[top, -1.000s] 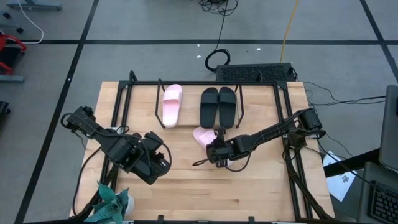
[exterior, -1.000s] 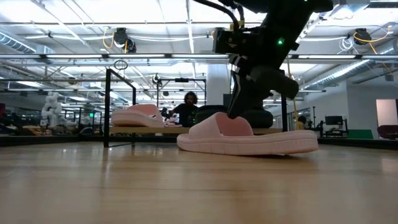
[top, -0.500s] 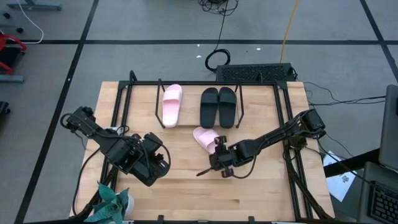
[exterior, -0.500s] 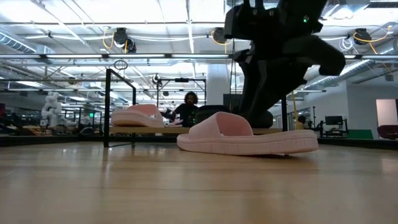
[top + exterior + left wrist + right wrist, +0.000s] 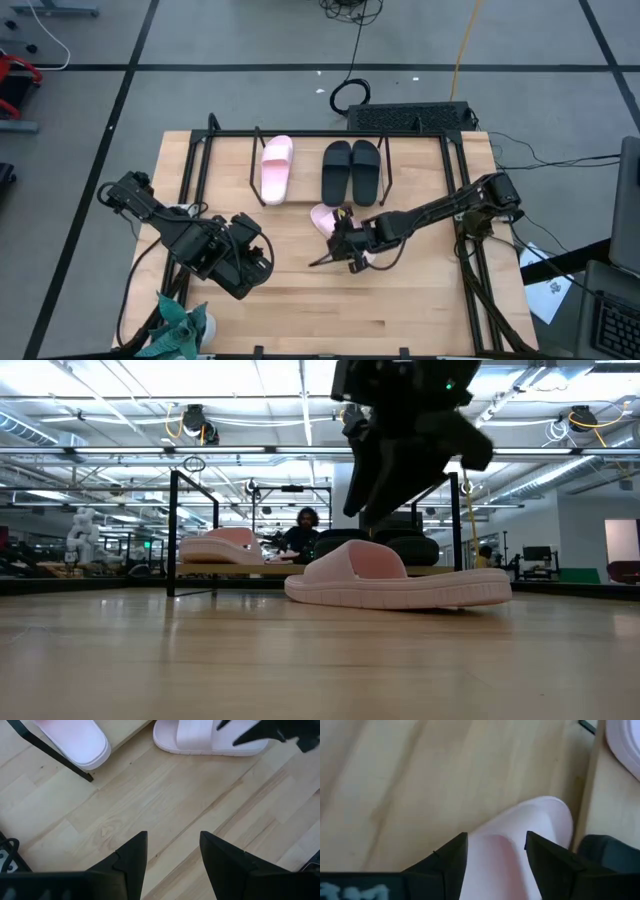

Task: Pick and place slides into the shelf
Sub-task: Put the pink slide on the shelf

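One pale pink slide (image 5: pixel 322 216) lies sole down on the table just in front of the shelf (image 5: pixel 305 175). The shelf holds another pink slide (image 5: pixel 276 168) and two black slides (image 5: pixel 351 170), all flat on its board. My right gripper (image 5: pixel 495 852) hovers open over the loose slide (image 5: pixel 520 840). In the low view it stands above the slide's strap (image 5: pixel 355 560); no touch shows. My left gripper (image 5: pixel 172 855) waits open over bare wood at the near left (image 5: pixel 240 255).
A black frame (image 5: pixel 470 250) runs along the table's sides. A teal potted plant stands at the near left corner. A black box (image 5: pixel 410 115) sits behind the shelf. A person (image 5: pixel 300 532) shows far off in the room.
My right gripper has lifted off the loose pink slide's strap and opened. It swung toward the table's near right, then came back over the slide. The slide has stayed where it was.
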Available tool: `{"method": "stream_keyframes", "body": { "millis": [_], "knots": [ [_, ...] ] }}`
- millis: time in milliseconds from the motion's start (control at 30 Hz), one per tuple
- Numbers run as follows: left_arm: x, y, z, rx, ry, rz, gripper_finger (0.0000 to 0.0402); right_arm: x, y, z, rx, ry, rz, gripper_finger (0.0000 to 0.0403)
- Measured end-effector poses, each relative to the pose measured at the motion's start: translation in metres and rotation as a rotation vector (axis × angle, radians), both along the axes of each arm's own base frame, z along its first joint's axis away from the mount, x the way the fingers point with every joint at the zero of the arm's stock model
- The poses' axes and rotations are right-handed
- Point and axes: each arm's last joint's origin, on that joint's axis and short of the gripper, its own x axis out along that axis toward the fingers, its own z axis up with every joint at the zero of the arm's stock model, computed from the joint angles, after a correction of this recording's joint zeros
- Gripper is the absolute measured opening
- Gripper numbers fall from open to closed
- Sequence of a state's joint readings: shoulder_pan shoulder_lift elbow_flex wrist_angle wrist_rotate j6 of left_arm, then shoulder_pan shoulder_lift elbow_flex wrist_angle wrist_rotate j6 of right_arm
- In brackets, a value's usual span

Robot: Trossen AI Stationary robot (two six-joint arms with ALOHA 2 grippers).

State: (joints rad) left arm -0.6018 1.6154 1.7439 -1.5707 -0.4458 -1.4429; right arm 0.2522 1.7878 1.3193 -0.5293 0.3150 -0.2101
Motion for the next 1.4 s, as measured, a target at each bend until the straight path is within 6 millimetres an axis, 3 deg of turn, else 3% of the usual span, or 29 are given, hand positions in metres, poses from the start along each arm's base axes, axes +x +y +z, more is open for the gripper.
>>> {"method": "stream_keyframes", "body": {
  "millis": [300,700,1000,1133,1267,1400],
  "knots": [
    [0.0,0.0,0.0,0.0,0.0,0.001,0.0182,0.006,-0.027,-0.003,-0.038,0.024,-0.017,0.019],
    [0.0,0.0,0.0,0.008,-0.007,0.003,0.0182,0.008,-0.025,-0.018,-0.099,0.081,0.019,0.0188],
    [0.0,0.0,0.0,0.014,-0.013,0.004,0.0182,0.022,-0.025,-0.052,-0.223,0.125,0.04,0.0187],
    [0.001,0.0,0.0,0.013,-0.014,0.004,0.0182,0.024,-0.021,-0.065,-0.369,0.147,0.018,0.0186],
    [0.001,0.0,0.0,0.016,-0.016,0.002,0.0182,0.023,-0.015,-0.067,-0.437,0.154,0.057,0.0158],
    [0.001,0.001,0.001,0.037,-0.029,0.002,0.0182,0.023,-0.007,-0.061,-0.454,0.119,0.093,0.0091]
  ]
}}
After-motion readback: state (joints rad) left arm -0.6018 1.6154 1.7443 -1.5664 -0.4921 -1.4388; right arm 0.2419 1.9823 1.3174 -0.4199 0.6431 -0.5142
